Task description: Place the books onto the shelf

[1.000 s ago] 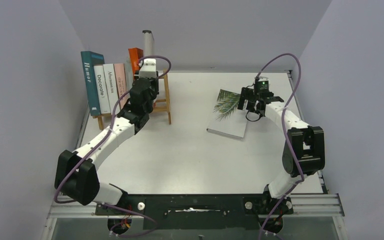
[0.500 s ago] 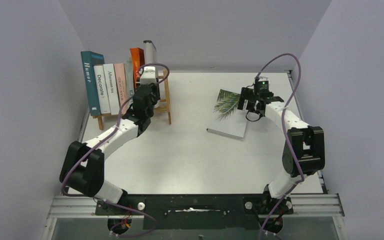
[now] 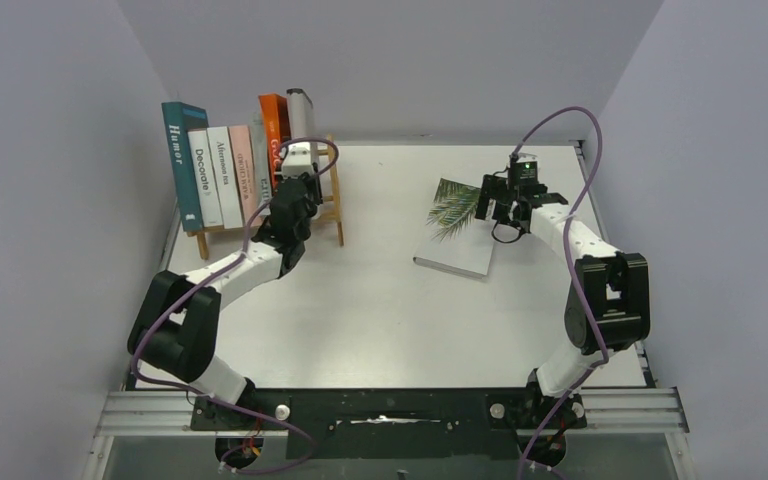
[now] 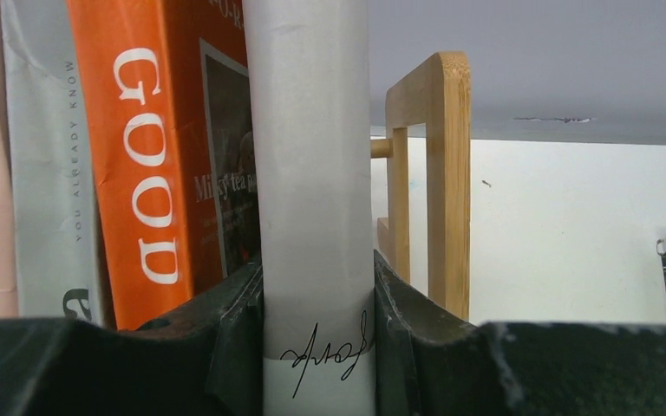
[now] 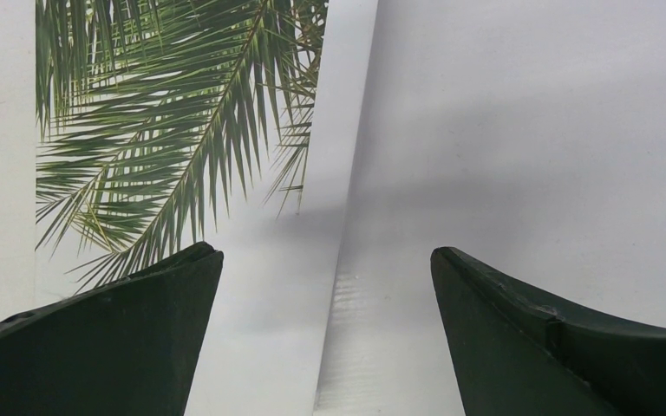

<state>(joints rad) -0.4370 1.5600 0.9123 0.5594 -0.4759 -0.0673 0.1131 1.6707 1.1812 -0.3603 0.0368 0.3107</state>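
Several books stand in the wooden shelf [image 3: 335, 205] at the far left: teal "Humor" [image 3: 182, 160], white "Decorate" [image 3: 203, 175], a pink one [image 3: 243, 165] and orange "GOOD" [image 3: 273, 115]. My left gripper [image 3: 296, 165] is shut on the spine of a pale grey book [image 3: 299, 105], held upright right of the orange book [image 4: 143, 156]. In the left wrist view the jaws [image 4: 318, 347] pinch the grey spine [image 4: 312, 173], with the shelf's end post [image 4: 448, 173] to its right. The palm-leaf book [image 3: 457, 235] lies flat; my right gripper [image 3: 508, 205] hangs open over its right edge [image 5: 182, 130].
Grey walls close in the table on the left, back and right. The shelf stands against the left wall. The right arm's purple cable [image 3: 585, 150] arches above the table's far right corner.
My left gripper has lowered the grey book and brought it in beside the orange one. The right arm and the palm-leaf book have not moved.
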